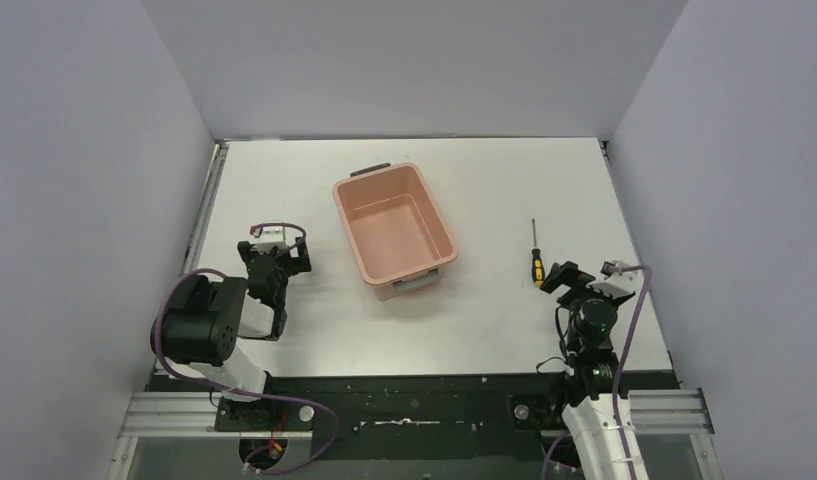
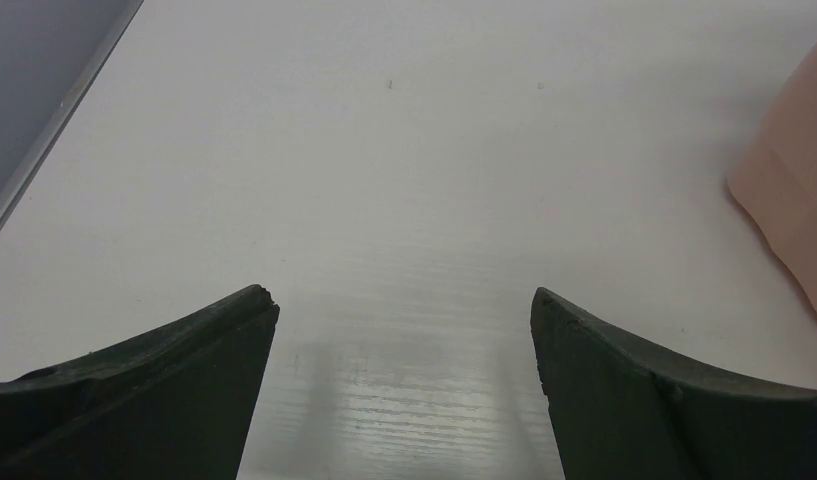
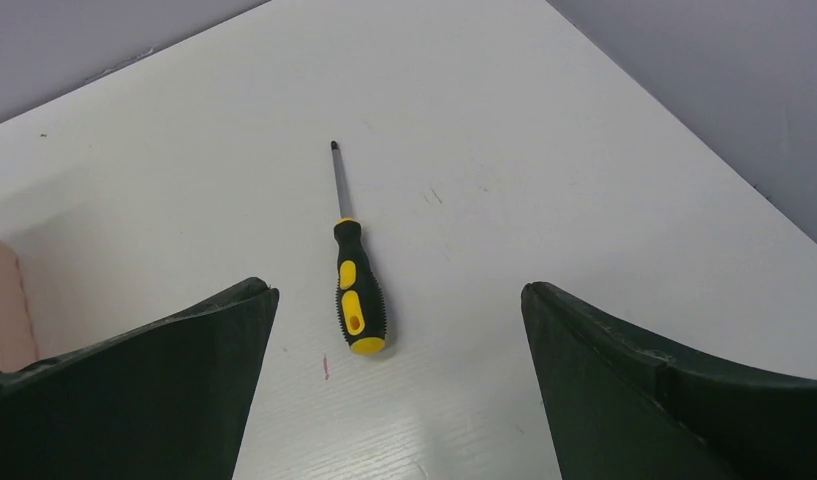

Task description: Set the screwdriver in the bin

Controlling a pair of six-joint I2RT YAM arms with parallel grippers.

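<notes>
— White desk [image 1: 484, 335], near edge first: status?
— Nothing done yet. The right claw [image 1: 560, 277] is wide open and empty, just short of the screwdriver [image 3: 359, 300], which lies flat on the desk, handle toward it. The left claw [image 2: 404, 295] is wide too, holding nothing.
— And the bin [image 1: 394, 225]?
— Farther back, mid-desk, nothing inside. Grasp, carry, drop all remain.

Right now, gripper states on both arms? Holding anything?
Left gripper: open, holding nothing.
Right gripper: open, holding nothing; the screwdriver lies ungripped just ahead of it.
</notes>
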